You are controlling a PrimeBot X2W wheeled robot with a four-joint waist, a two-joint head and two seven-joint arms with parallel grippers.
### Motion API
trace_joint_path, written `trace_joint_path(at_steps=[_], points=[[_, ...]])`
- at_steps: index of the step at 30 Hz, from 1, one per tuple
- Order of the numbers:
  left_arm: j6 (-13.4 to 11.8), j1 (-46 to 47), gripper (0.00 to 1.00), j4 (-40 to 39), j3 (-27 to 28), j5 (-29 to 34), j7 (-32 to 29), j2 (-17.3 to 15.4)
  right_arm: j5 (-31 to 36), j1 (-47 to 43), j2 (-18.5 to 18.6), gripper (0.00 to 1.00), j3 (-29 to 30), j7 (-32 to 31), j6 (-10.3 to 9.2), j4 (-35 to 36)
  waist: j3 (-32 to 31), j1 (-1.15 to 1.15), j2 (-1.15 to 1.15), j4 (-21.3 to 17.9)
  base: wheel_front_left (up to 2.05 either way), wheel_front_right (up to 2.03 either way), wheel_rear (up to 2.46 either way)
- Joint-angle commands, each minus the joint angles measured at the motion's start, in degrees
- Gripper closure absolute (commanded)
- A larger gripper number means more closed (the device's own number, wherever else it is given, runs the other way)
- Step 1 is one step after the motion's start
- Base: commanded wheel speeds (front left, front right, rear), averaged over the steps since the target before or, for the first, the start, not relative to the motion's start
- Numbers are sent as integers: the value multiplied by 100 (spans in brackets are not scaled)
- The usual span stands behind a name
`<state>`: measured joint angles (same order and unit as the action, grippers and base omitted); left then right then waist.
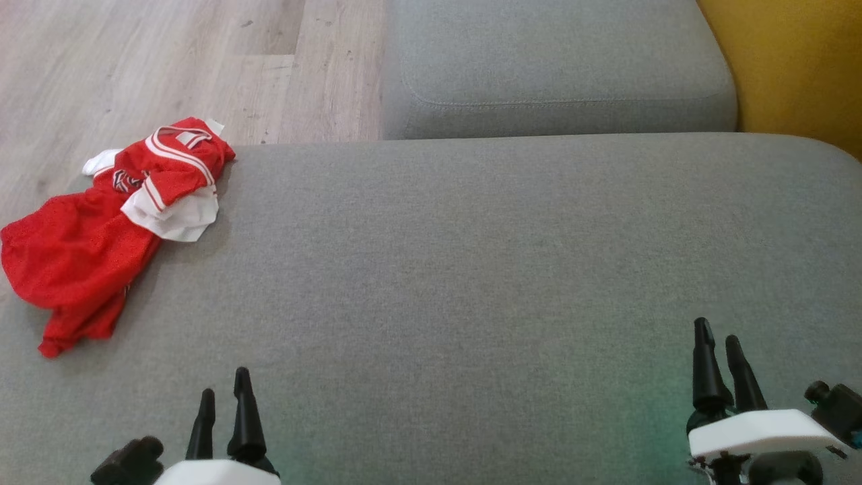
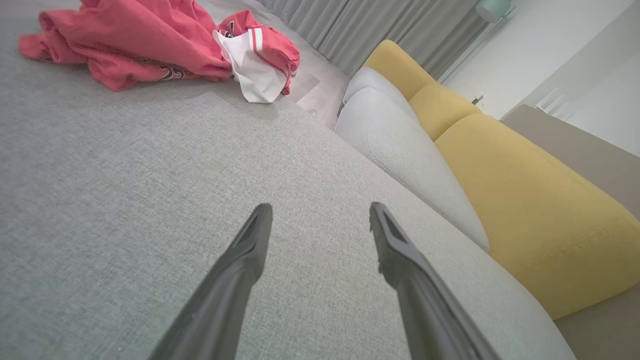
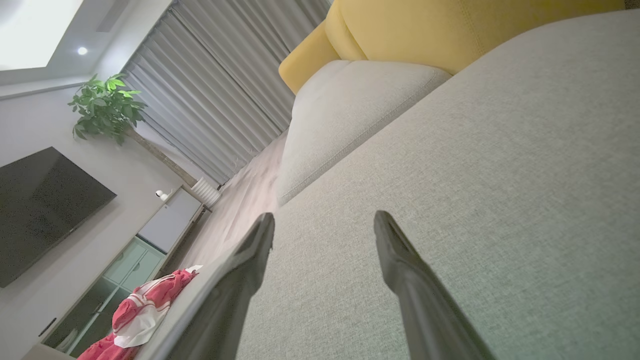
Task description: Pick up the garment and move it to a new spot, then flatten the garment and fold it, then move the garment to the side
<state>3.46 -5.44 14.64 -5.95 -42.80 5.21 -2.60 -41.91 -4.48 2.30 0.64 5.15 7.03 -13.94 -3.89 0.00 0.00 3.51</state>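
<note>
A crumpled red garment (image 1: 101,229) with white trim lies at the far left edge of the grey sofa seat (image 1: 471,269); it also appears at the top left of the left wrist view (image 2: 150,45) and the bottom left of the right wrist view (image 3: 145,310). My left gripper (image 1: 225,397) sits at the lower left, open and empty, well short of the garment. Over at the lower right, my right gripper (image 1: 719,340) is open too, with nothing between its fingers. Both wrist views show the fingers spread over bare grey fabric.
A second grey cushion (image 1: 552,67) lies beyond the seat, with yellow sofa backs (image 1: 794,60) to the right. Wooden floor (image 1: 168,67) lies past the seat's far left edge. A TV (image 3: 40,210) and a plant (image 3: 105,105) stand further off.
</note>
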Motion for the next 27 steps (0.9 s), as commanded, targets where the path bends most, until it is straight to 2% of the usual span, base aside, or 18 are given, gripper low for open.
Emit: trace_joint_path(at_steps=[1, 27], points=[[-44, 156, 0, -170, 27, 208, 102, -46, 205, 79, 35, 0, -108, 105, 27, 230, -8, 0, 0, 10, 0, 0, 0], [-228, 164, 0, 16, -314, 1842, 493, -59, 2177, 81, 46, 0, -357, 543, 37, -57, -108, 0, 0, 125, 0, 0, 0]])
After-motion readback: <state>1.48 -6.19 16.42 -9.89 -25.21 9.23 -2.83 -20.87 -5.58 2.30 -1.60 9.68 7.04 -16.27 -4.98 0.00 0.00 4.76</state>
